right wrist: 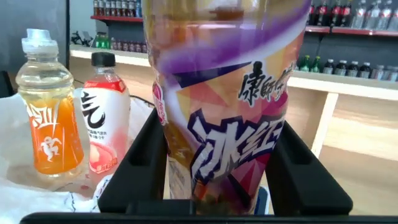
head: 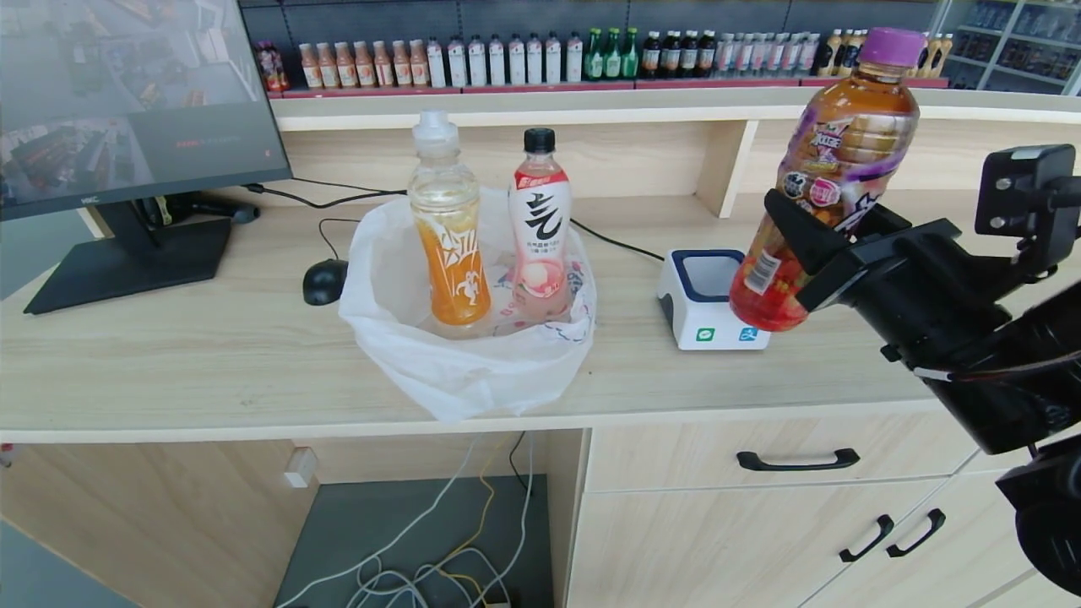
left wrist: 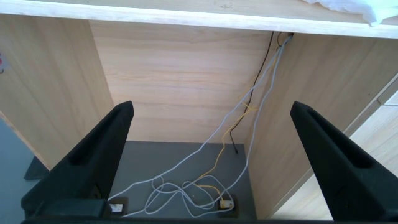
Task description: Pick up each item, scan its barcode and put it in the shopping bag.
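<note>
**Presently: third bottle at the scanner, two bagged**

Purple-capped bottle [head: 844,143] is held tilted in the right gripper [head: 802,245], jaws clamped on its lower body, its base against the scanner [head: 705,325], at three o'clock from the shopping bag [head: 464,371]. The orange bottle [head: 446,245] and pink-labelled bottle [head: 540,236] stand upright inside the bag. Judgement: scan in hand, bagging outstanding. The left gripper [left wrist: 211,109] is in front of the counter [head: 211,355], spread wide, empty.
</note>
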Controlling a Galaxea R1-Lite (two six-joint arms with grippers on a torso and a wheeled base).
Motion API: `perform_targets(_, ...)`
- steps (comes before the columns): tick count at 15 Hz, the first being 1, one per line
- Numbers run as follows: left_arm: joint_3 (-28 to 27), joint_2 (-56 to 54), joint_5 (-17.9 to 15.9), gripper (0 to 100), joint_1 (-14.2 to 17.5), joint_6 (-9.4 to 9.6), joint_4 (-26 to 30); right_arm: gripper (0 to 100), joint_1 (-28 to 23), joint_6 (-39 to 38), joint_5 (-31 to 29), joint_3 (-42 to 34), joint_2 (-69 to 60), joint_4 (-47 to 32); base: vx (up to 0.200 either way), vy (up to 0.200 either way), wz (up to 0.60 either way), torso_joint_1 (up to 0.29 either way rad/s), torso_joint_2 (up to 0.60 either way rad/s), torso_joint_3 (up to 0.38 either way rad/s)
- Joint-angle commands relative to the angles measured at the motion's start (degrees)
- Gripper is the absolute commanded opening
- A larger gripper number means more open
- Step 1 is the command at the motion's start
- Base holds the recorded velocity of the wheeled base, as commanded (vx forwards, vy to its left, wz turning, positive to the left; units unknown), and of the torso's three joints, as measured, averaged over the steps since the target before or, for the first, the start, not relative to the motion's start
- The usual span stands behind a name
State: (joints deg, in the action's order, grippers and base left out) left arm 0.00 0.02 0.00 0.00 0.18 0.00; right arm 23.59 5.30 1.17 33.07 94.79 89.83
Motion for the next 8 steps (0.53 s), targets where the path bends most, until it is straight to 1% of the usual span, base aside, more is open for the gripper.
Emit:
perform_targets(1, 0.0, -0.02, 0.0, 100, 0.0, -0.01, 0.0, 0, 0.41, -0.29, -0.12, 0.15, -1.45, 0.17, 0.0, 0.0, 0.0, 0.0, 0.0, 0.0)
perform_targets(3, 0.0, -0.02, 0.0, 100, 0.0, -0.09, 0.0, 0, 0.32, -0.56, -0.2, 0.94, -1.28, 0.17, 0.0, 0.0, 0.0, 0.0, 0.0, 0.0)
perform_targets(8, 0.0, -0.02, 0.0, 100, 0.0, -0.18, 0.0, 0, 0.23, -0.64, -0.29, 0.94, -0.58, 0.17, 0.0, 0.2, 0.0, 0.004, 0.0, 0.0)
